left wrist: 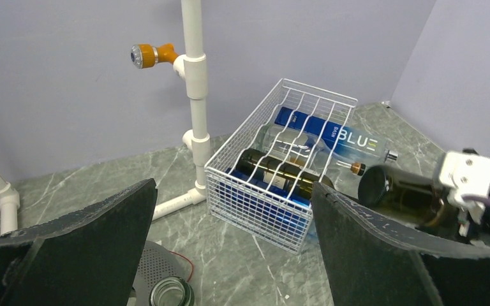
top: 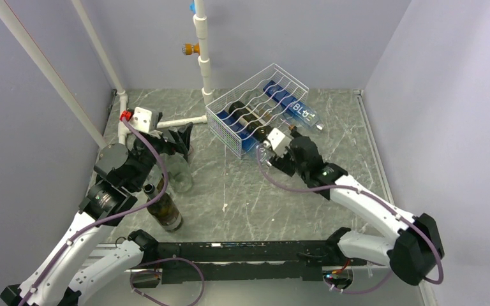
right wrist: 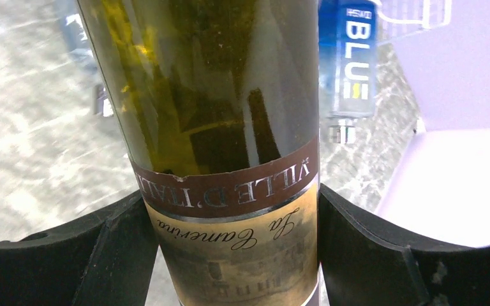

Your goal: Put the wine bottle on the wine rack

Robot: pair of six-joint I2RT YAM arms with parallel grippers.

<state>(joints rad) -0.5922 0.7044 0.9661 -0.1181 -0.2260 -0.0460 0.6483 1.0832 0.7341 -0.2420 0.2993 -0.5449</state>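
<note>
Clamped between the black pads (right wrist: pixel 102 255) of the right gripper (right wrist: pixel 228 194): a tall olive-green glass wine bottle (right wrist: pixel 217 95) with a cream and brown paper label, with jaws spread well apart to span the wide body and pressing on the label from both sides. Held lying roughly level above the grey-green marbled table (top: pixel 242 204), base end leading, just beside the near right corner of the white wire wine rack (left wrist: pixel 249 204) and not yet resting in any cradle. Contact between glass and wire: not clear from these views. Already lying in the rack: a dark glass bottle (left wrist: pixel 281 175) and a clear bottle with a blue label (left wrist: pixel 332 137).

Left gripper (top: pixel 177 137) gaping fully, holding nothing, hanging near the white plastic pipe frame (left wrist: pixel 194 95), close to a second dark bottle standing upright (top: pixel 164 210) and a clear glass jar (left wrist: pixel 171 294).

Judged rigid and fairly heavy, smooth and slippery on bare glass, prone to rolling once laid down, breakable against wire or stone. Best held at the broad labelled body near the balance point, for the extra bite of paper over glass; neck too thin and too far from the weight. Worth lowering slowly into a free trough and letting go only once cradled
</note>
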